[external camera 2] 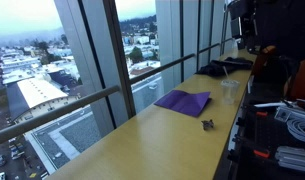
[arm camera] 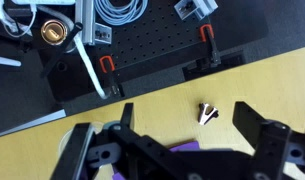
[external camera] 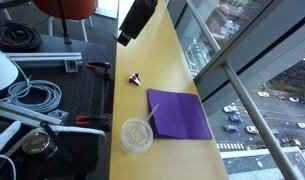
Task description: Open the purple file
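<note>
The purple file (external camera: 178, 113) lies flat and closed on the wooden counter (external camera: 157, 60) next to the window; it also shows in an exterior view (external camera 2: 184, 101). In the wrist view only a strip of it (arm camera: 182, 148) shows at the bottom edge, between the fingers. My gripper (external camera: 125, 38) hangs well above the counter, back from the file, open and empty. In the wrist view its two black fingers (arm camera: 187, 125) stand wide apart.
A small metal clip (arm camera: 206, 112) lies on the counter beyond the file and shows in both exterior views (external camera: 135, 77) (external camera 2: 207, 124). A round clear plastic cup (external camera: 136, 135) sits beside the file. A black perforated bench (arm camera: 152, 50) with cables and red clamps borders the counter. The window glass (external camera: 207, 40) runs along the other side.
</note>
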Robot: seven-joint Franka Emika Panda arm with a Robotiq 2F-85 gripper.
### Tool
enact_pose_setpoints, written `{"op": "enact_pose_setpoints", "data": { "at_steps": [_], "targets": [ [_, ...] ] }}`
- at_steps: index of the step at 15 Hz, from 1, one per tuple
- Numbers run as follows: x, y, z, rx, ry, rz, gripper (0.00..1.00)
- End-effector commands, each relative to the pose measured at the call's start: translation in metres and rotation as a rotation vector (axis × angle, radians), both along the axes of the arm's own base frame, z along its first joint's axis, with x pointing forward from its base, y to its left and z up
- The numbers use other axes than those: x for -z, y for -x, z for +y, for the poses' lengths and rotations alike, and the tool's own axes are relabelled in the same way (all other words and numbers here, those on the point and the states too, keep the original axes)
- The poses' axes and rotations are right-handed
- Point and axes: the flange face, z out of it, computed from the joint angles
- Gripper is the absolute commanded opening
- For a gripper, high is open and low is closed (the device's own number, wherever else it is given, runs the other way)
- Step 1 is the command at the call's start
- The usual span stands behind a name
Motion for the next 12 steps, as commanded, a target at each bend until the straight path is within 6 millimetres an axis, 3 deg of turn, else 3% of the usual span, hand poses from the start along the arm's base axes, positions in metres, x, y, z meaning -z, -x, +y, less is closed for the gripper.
{"op": "enact_pose_setpoints", "data": {
  "at_steps": [1,6,12],
  "targets": [
    [0.0,0.0,0.0,0.0,0.0,0.0,1.0],
    [0.003,-0.025,-0.012,-0.02,0.006,-0.125,1.0],
    [0.035,-0.094,-0.049,-0.036,-0.038,-0.339,1.0]
  ]
}}
